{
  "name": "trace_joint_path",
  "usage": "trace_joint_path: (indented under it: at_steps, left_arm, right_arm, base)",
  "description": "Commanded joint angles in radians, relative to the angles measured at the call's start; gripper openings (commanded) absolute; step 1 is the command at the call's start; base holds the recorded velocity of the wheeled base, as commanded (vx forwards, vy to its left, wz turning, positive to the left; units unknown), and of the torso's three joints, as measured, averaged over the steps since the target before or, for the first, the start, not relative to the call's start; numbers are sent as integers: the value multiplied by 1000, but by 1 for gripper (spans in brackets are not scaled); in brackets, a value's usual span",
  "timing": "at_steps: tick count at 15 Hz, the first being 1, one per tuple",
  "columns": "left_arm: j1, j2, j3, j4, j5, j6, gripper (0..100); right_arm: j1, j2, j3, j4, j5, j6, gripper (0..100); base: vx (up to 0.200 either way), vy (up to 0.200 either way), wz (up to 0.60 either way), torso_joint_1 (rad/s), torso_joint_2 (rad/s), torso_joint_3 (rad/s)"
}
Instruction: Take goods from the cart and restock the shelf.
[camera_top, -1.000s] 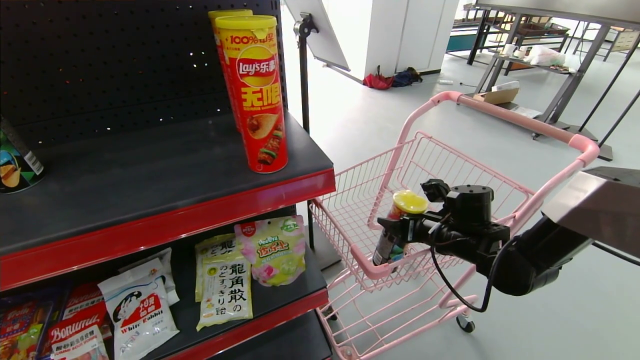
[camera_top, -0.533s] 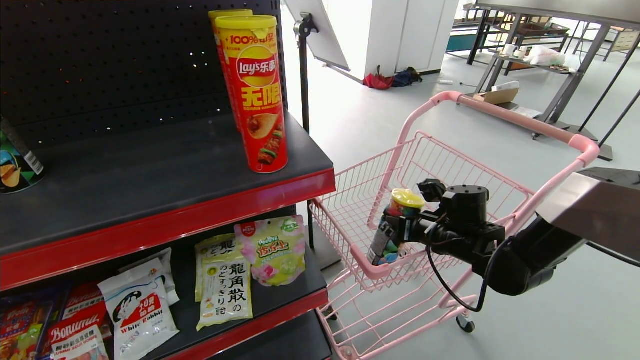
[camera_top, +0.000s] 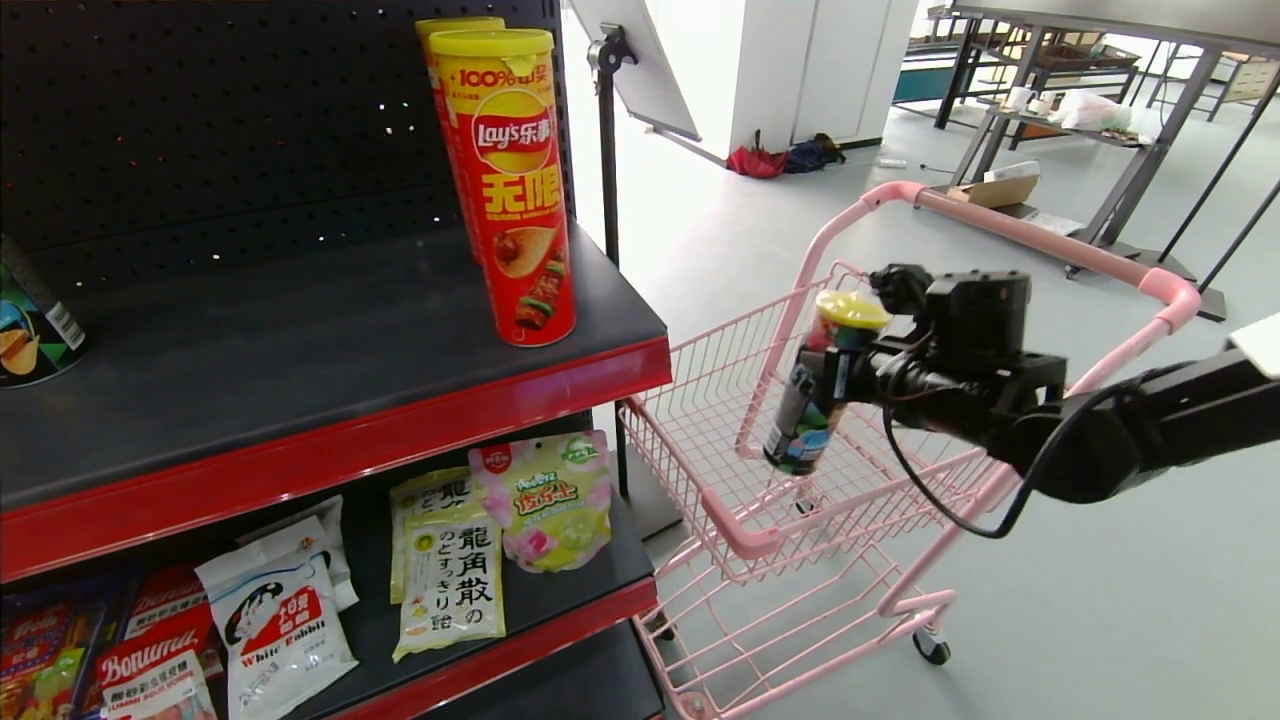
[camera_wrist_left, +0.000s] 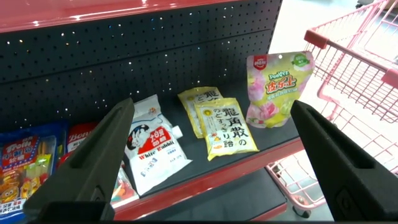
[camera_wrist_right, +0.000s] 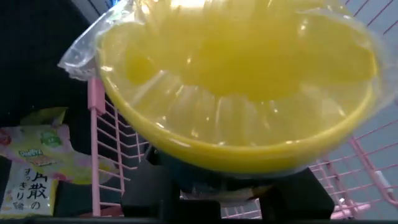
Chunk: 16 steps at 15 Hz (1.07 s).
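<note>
Head view: right end effector (camera_top: 832, 372) closed on the upper body of a dark chip can (camera_top: 795, 440) with a yellow lid, just under the lid rim. Can held nearly upright, slightly tilted, over the basket of the pink shopping cart (camera_top: 1000, 225), seen against its wire side and well apart from the shelf. Cart parked just beside the right end of the shelf.

Upper shelf board (camera_top: 300, 340), dark with a red front edge: red chip can (camera_top: 510, 190) with a yellow lid upright near the right end; second yellow-lidded can (camera_top: 455, 24) directly behind it, largely hidden. Another dark chip can (camera_top: 30, 320) at the far left edge of the board, cut off by the frame.

Lower shelf: green and pink candy bag (camera_top: 545, 495) propped upright at the right, yellow lozenge pouch (camera_top: 450, 570) lying just beside it and overlapping a second like pouch, white candy bag (camera_top: 275, 620) farther left, red snack packets (camera_top: 150, 670) at the left edge.

Left wrist view: left end effector (camera_wrist_left: 211, 107) open, fingers (camera_wrist_left: 93, 168) spread wide and holding nothing, facing the lower shelf with the same bags between them in the distance.

Right wrist view: yellow lid (camera_wrist_right: 249, 81) of the gripped can close to the lens, under clear film; pink cart wire (camera_wrist_right: 96, 155) behind it.
</note>
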Motion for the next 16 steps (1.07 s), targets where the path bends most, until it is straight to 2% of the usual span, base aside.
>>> trace_joint_path:
  at_steps: [1,3,5,6,7,8,9,13,16]
  left_arm:
    - [0,0,0,0,0,0,100]
    - [0,0,0,0,0,0,100]
    - [0,0,0,0,0,0,100]
    - [0,0,0,0,0,0,100]
    - [0,0,0,0,0,0,100]
    - [0,0,0,0,-1,0,100]
    - [0,0,0,0,-1,0,100]
    - [0,0,0,0,-1,0,100]
    - [0,0,0,0,-1,0,100]
  right_arm:
    - [20,-333,-96,247,-159,-59,0]
    - [28,-560,0,413,-208,-180,0]
    - [30,-707,114,419,-219,-185,0]
    - [17,-880,252,444,-239,-227,0]
    - [14,-892,266,445,-240,-231,0]
    - [-67,-1032,411,456,-232,-249,0]
    - [-119,-1078,473,454,-231,-257,0]
    - [-257,-1179,540,462,-200,-274,0]
    - [-271,-1205,531,528,-197,-277,0]
  base:
    - [0,0,0,0,0,0]
    - [0,0,0,0,0,0]
    - [0,0,0,0,0,0]
    - [0,0,0,0,0,0]
    - [0,0,0,0,0,0]
    - [0,0,0,0,0,0]
    - [0,0,0,0,0,0]
    - [0,0,0,0,0,0]
    - [0,0,0,82,-263,-172]
